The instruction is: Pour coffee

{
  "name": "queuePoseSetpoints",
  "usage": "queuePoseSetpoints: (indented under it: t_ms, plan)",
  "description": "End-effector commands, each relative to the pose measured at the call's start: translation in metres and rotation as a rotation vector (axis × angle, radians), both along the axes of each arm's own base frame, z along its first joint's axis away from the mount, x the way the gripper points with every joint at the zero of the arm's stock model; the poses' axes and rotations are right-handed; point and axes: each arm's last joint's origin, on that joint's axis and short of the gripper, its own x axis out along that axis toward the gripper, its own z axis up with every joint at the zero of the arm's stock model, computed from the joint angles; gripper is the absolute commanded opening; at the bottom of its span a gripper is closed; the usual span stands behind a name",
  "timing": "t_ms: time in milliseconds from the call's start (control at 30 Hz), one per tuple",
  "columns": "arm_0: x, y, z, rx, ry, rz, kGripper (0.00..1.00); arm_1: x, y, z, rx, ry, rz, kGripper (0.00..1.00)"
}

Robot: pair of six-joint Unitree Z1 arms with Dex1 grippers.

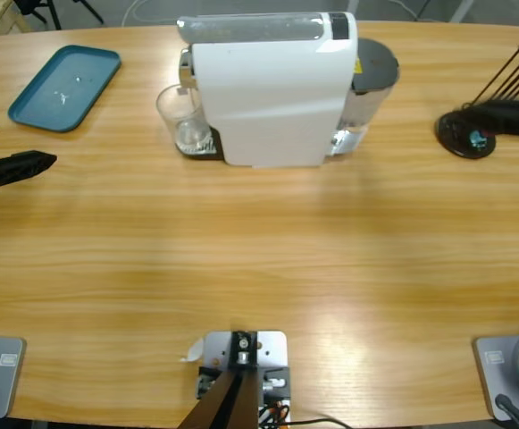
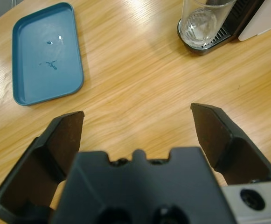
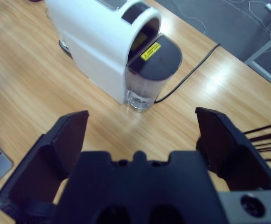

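A white coffee machine stands at the back middle of the table. A clear glass sits on its black drip tray under the spout; the glass looks clear, and no coffee shows in it. My left gripper is open and holds nothing. It hovers over bare wood, with the glass ahead to its right, and lies at the table's left edge in the high view. My right gripper is also open with nothing in it, facing the machine's water tank from the back right.
A teal tray lies at the back left, seen again ahead of the left gripper. A black round stand with thin rods is at the right. The machine's black cord runs off the table's far side.
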Motion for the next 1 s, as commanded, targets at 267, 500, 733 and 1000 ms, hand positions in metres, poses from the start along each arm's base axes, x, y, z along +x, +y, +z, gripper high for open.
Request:
queuePoseSetpoints:
  t_ms: [267, 500, 733, 1000]
  plan:
    - [-0.002, 0.001, -0.012, 0.004, 0.014, 0.002, 0.996, -0.044, -0.033, -0.071, 0.109, -0.001, 0.050, 1.000]
    - [-0.001, 0.000, -0.014, 0.011, 0.021, 0.002, 1.000, -0.037, -0.024, -0.081, 0.114, 0.050, 0.060, 1.000]
    - [-0.001, 0.000, -0.015, 0.013, 0.022, 0.002, 1.000, -0.034, -0.022, -0.084, 0.110, 0.071, 0.053, 1.000]
    - [-0.001, 0.000, -0.015, 0.012, 0.017, 0.005, 1.000, -0.033, -0.022, -0.084, 0.112, 0.072, 0.049, 1.000]
